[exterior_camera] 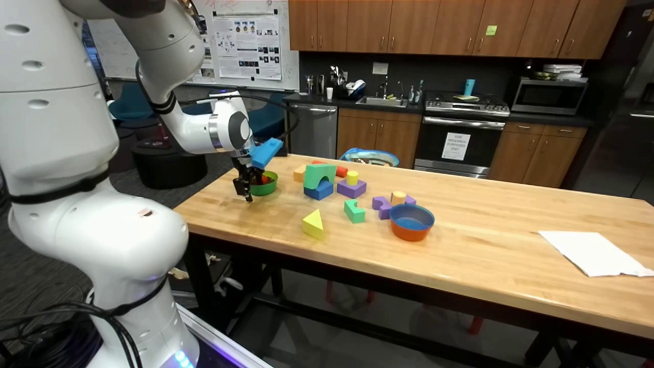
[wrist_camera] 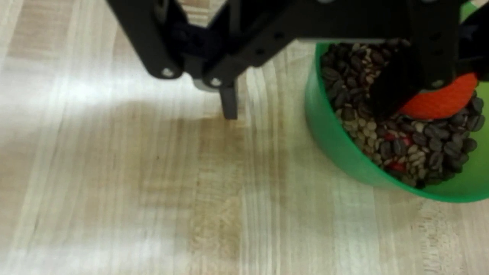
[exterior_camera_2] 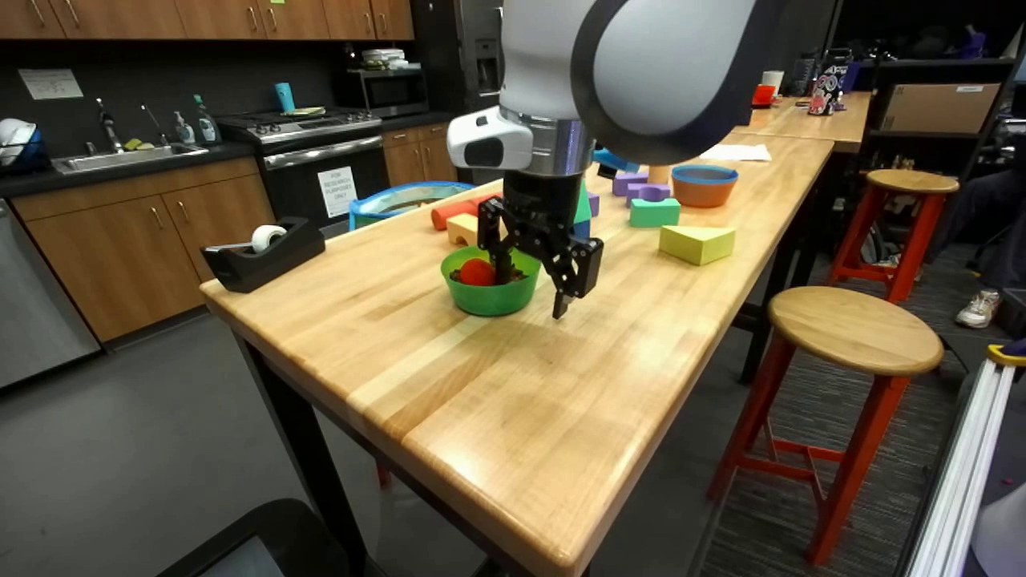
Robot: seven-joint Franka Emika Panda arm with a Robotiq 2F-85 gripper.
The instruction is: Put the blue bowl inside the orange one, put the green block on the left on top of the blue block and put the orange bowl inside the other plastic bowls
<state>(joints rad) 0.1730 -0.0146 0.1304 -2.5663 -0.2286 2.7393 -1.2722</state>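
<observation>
Blue round plastic bowl (exterior_camera: 412, 223) sits inside the orange round plastic bowl (exterior_camera: 410, 234), a blue band showing above the orange wall in both exterior views; the pair stands on the pale wooden table (exterior_camera: 490, 240). Green arch-shaped block (exterior_camera: 318, 173) stands on the flat blue block (exterior_camera: 320, 191). Nearest me, the green round plastic bowl (exterior_camera_2: 490, 304), upright, with dark beans (wrist_camera: 399, 147), paler grains and a rounded red-orange object (exterior_camera_2: 478, 272) in it. My black gripper (exterior_camera_2: 531, 293) straddles this bowl's wall, jaws wide apart, nothing gripped: one finger inside, the other outside over bare wood, clear of the wall. Inner fingertip may touch the beans; too dark there to be sure. Wrist view cuts the green bowl off at right; in an exterior view my white arm (exterior_camera_2: 541, 56) and gripper cover most of the arch and blue block.
</observation>
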